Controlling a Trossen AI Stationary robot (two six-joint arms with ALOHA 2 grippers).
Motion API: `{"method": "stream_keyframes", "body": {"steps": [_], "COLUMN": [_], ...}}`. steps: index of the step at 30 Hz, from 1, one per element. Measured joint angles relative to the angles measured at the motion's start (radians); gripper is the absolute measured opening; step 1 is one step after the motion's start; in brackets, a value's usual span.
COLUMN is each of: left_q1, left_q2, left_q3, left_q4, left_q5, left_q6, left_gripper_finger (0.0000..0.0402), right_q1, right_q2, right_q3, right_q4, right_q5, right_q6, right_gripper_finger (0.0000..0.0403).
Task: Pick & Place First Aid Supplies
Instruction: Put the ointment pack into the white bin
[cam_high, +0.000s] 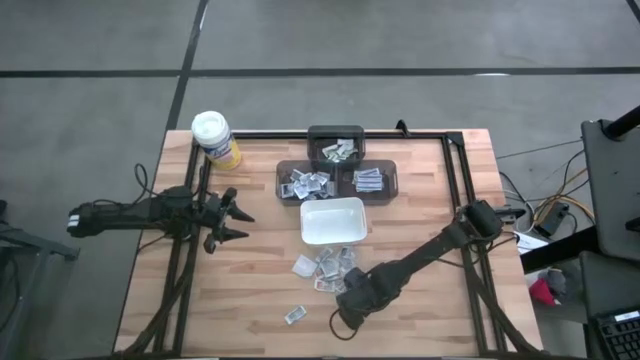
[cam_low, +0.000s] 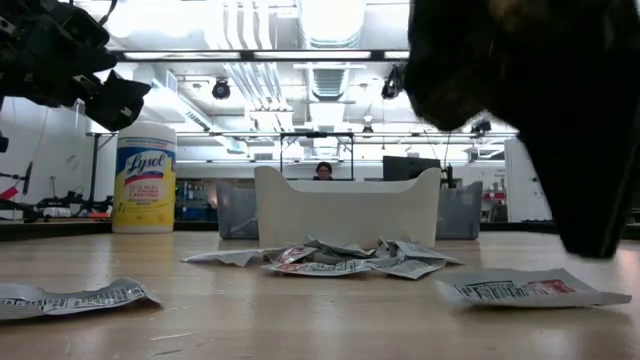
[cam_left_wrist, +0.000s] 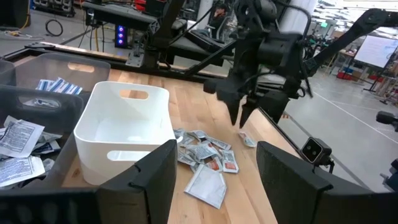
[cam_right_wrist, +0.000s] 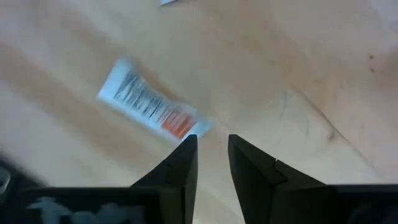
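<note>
So the white dish (cam_high: 333, 222) is a smooth plastic rectangular tub with rounded corners and cut-out handles, sitting on a pale wood-plank table (cam_high: 260, 290). Just in front of the dish there's a loose heap of first aid packets (cam_high: 328, 266), flat crinkly little rectangles, white and grey with bluish and reddish print; too overlapped to count properly. Two more lone packets lie flat on the wood further out from the dish, white with dark print, one with a red patch at one end. Behind the dish are three dark see-through bins (cam_high: 338, 170), each with more packets in it. A yellow wipes canister (cam_high: 216, 137) with a white lid stands well off to the dish's far left. The right gripper (cam_right_wrist: 211, 144) hangs low over bare wood near a lone packet, fingers slightly apart, holding nothing. The left gripper (cam_high: 240, 225) waits off to the dish's left, fingers spread wide, empty.
</note>
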Motion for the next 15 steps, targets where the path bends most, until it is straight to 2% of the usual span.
{"method": "stream_keyframes", "body": {"steps": [9, 15], "left_q1": [0.000, 0.000], "left_q2": [0.000, 0.000], "left_q3": [0.000, 0.000], "left_q4": [-0.003, -0.005], "left_q5": [0.000, 0.000], "left_q6": [0.008, 0.008], "left_gripper_finger": [0.0216, 0.0216], "right_q1": [0.013, 0.013], "right_q2": [-0.055, -0.058], "right_q3": [0.002, 0.003], "right_q4": [0.029, 0.098], "right_q5": [0.015, 0.018], "right_q6": [-0.243, -0.449], "right_gripper_finger": [0.0075, 0.0082]}}
